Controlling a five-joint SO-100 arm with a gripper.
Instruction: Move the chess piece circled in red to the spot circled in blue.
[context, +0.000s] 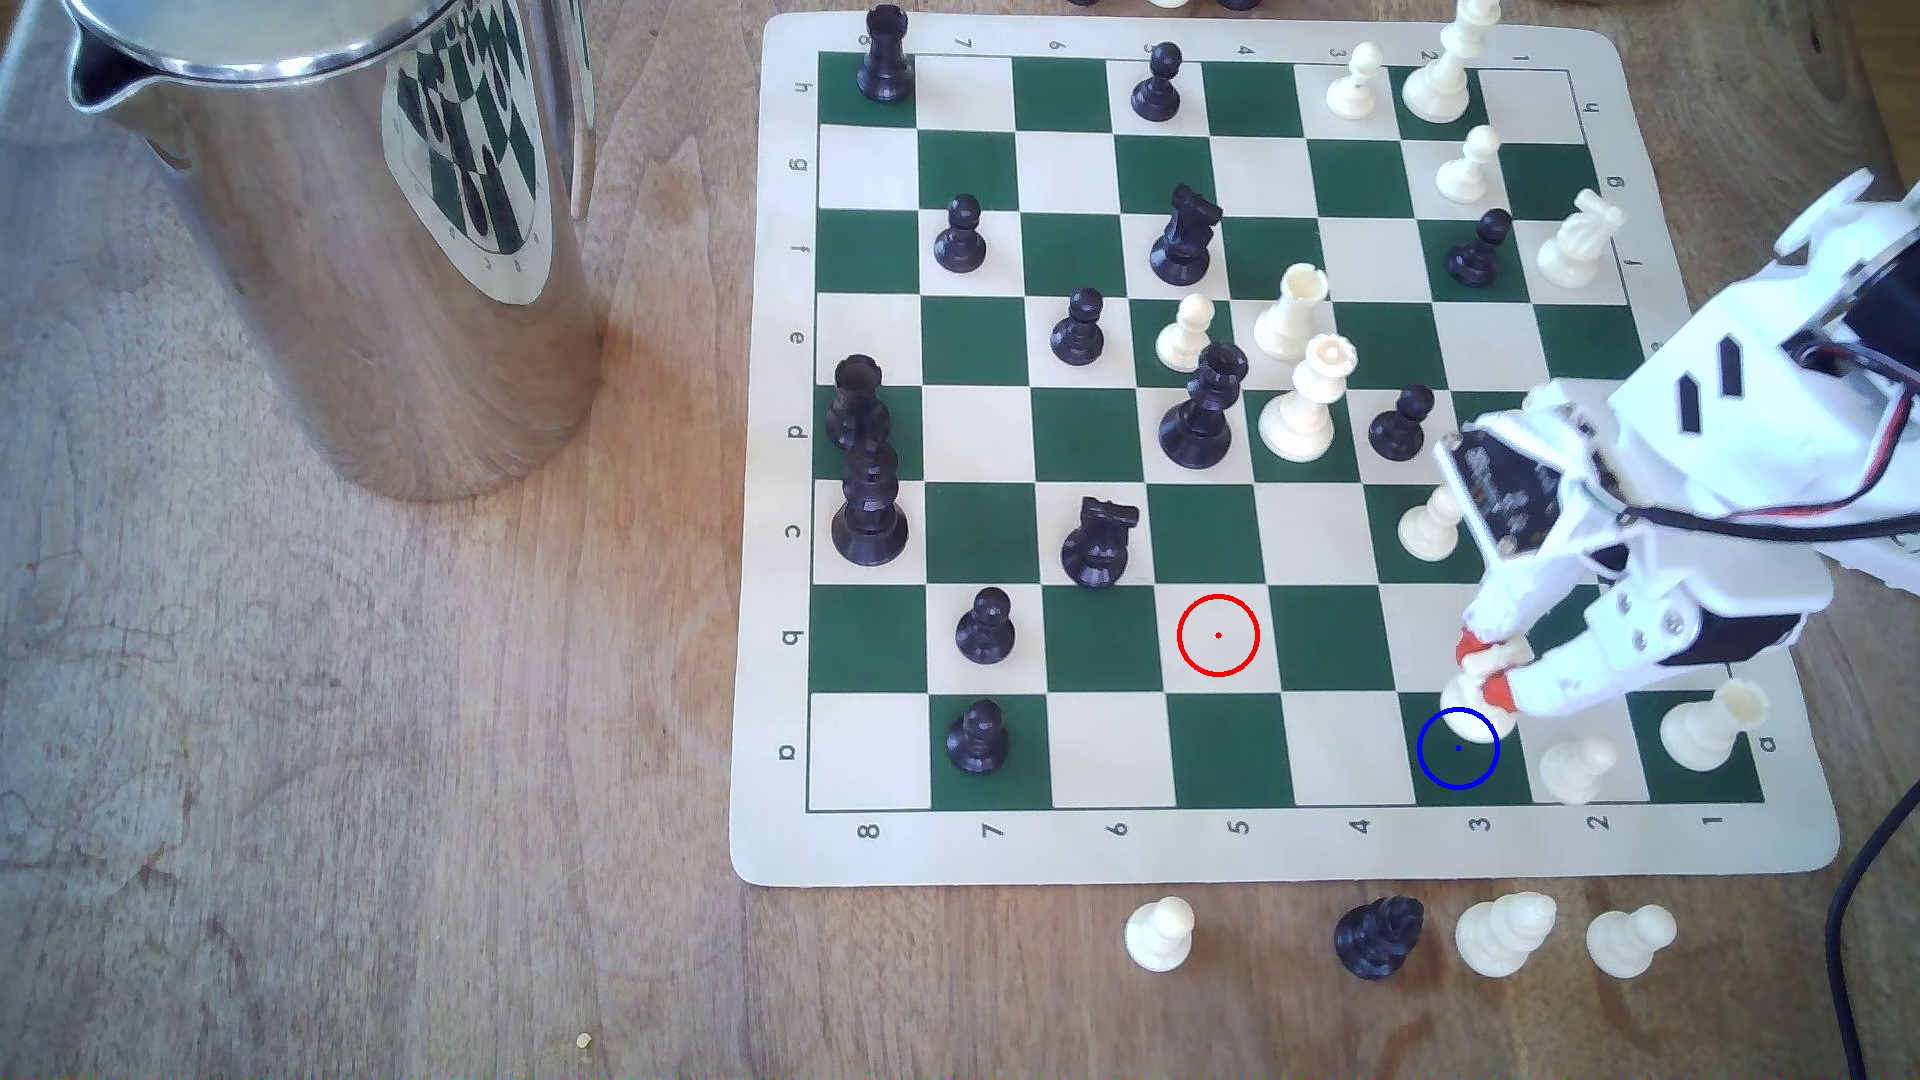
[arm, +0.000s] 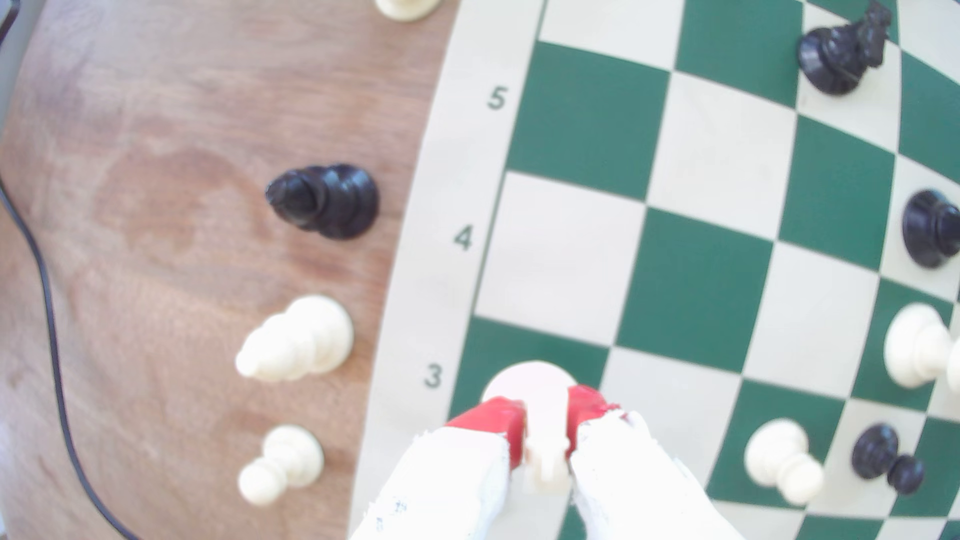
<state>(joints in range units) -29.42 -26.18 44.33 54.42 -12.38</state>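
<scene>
Red-padded fingertips (arm: 493, 418) of the end effector (context: 1488, 670) are pinched on the cream-white knight (arm: 540, 410), at the lower right of the exterior view and the bottom centre of the wrist view. The piece is gripped high, around its narrow head, while its wide round base hangs below the pads. In the wrist view the base overlaps the dark green square beside the numeral 3; in the exterior view it sits at the upper edge of the blue-ringed spot (context: 1458, 749). Whether the base touches the chess board (context: 1288, 846) cannot be told. The red-ringed cream square (context: 1218, 635) is bare. The knight is judged light, rigid and smooth, so some slipping or tilting in the pads is possible. A cream pawn (context: 1577, 766) stands just beside the spot, so little room is left for error.
</scene>
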